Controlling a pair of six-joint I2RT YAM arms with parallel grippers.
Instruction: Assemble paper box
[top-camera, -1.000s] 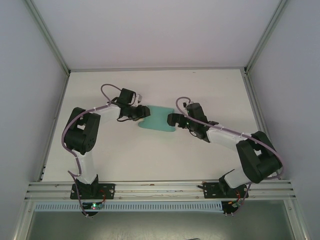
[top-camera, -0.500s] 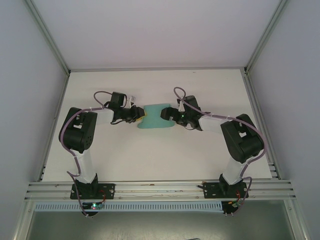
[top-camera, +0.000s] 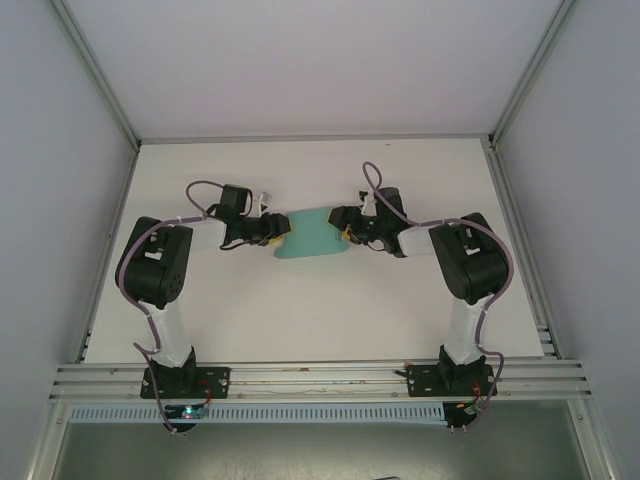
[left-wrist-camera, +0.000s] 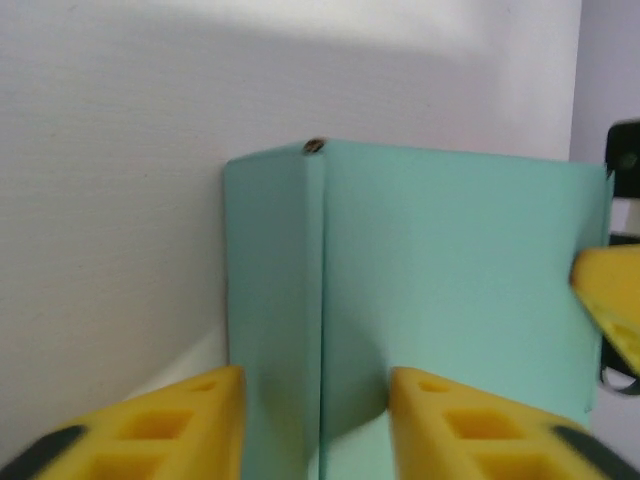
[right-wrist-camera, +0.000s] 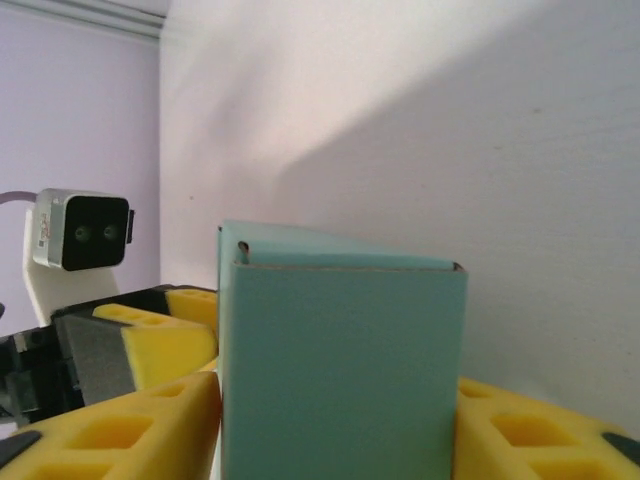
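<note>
The paper box (top-camera: 312, 238) looks almost built: the right end effector (top-camera: 346, 226) squeezes it, the left end effector (top-camera: 277, 229) sits open around its corner, so maybe only tucking is left.

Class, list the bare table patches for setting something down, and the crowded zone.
Free: the far table strip between the paper box and back wall; the near stretch from box to rail. Crowded: mid-table, where left gripper and right gripper flank the box.
</note>
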